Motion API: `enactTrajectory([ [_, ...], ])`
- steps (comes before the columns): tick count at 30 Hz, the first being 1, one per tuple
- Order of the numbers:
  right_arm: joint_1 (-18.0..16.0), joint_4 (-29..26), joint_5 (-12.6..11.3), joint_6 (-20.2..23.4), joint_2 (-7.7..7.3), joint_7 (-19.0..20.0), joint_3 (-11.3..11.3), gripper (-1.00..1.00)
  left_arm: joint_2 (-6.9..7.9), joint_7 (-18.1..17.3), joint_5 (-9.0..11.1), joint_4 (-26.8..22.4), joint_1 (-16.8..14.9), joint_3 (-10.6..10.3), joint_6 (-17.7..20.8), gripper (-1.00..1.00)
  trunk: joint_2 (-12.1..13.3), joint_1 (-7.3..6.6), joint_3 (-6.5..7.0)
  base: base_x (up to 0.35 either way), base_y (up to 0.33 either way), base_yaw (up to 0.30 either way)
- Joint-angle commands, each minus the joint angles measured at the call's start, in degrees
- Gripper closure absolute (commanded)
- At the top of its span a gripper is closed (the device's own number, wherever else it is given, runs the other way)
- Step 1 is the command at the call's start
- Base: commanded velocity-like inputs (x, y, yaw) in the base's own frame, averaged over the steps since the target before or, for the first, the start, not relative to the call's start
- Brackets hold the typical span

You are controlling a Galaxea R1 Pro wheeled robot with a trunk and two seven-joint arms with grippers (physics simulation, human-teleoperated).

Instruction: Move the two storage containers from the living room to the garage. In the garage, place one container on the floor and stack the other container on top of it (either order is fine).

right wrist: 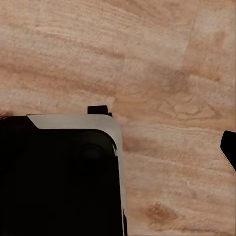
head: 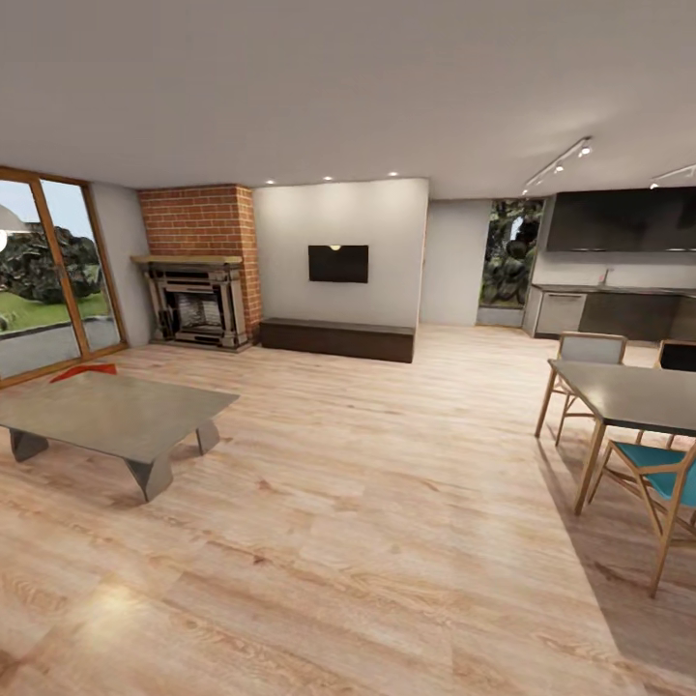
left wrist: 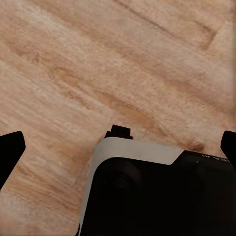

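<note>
I am in the living room, on its light wood plank floor. A red-orange storage container shows at the far left, mostly hidden behind the low grey coffee table. The garage is out of view. In the left wrist view my left gripper hangs open over the planks, a black fingertip at each side edge and nothing between them. My right gripper also looks open and empty; one fingertip shows at the edge, and the other is lost against my dark base.
A dining table with wooden chairs stands at the right. A brick fireplace, a dark bench under a wall TV, and glass doors line the far side. A kitchen lies at the back right. My black, white-rimmed base sits below both grippers.
</note>
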Motion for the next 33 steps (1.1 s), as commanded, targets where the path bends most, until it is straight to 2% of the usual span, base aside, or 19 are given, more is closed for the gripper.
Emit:
enactTrajectory([
  [1,-0.1,0.1,-0.4,-0.2,0.02,-0.1,0.5,-1.0,-0.01,0.0,0.3,0.0,0.0,0.0,-0.2,-1.0,0.0,0.04,-0.08,0.322,0.0,0.0],
  [17,-0.1,0.2,-0.4,-0.4,0.02,-0.2,0.1,-1.0,-0.04,0.0,0.3,0.1,0.0,0.0,-0.2,-1.0,0.0,0.04,-0.08,0.322,0.0,0.0],
  [33,-0.1,0.2,-0.6,-0.4,0.02,-0.2,0.0,-1.0,-0.02,0.0,0.3,0.0,0.0,0.0,-0.3,-1.0,0.0,0.04,-0.08,0.322,0.0,-0.2],
])
